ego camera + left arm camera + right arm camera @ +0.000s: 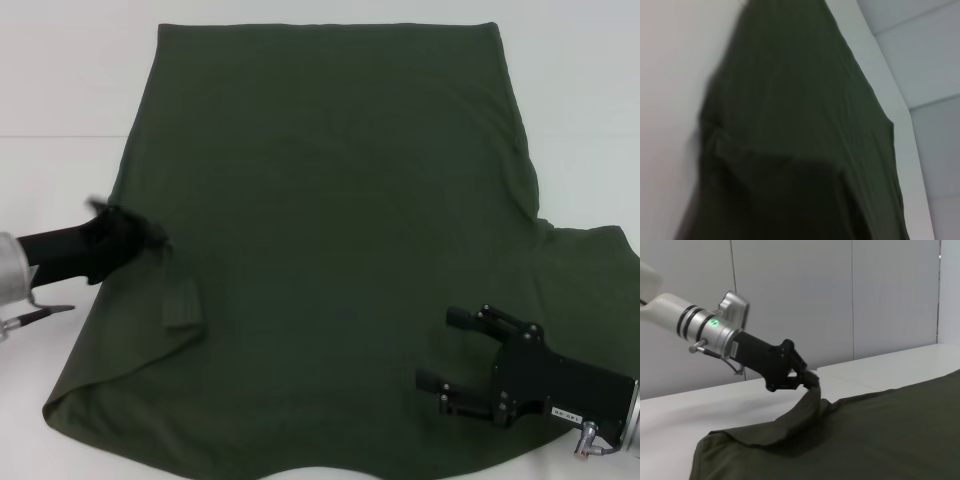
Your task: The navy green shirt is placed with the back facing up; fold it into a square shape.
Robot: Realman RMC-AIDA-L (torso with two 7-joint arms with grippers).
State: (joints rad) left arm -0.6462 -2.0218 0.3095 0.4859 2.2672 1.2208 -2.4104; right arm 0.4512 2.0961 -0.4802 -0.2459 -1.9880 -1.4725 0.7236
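Note:
The navy green shirt (330,200) lies spread on the white table, plain side up, and fills most of the head view. It also shows in the left wrist view (790,125) and in the right wrist view (890,425). My left gripper (152,238) is at the shirt's left edge, shut on a pinch of fabric. The right wrist view shows that gripper (809,380) holding the edge lifted above the table. My right gripper (440,348) is open and empty, hovering over the shirt's near right part.
The white table (60,80) shows bare at the left and far side. The shirt's right sleeve (590,270) lies spread out to the right. A folded-in flap of fabric (183,305) lies near the left gripper.

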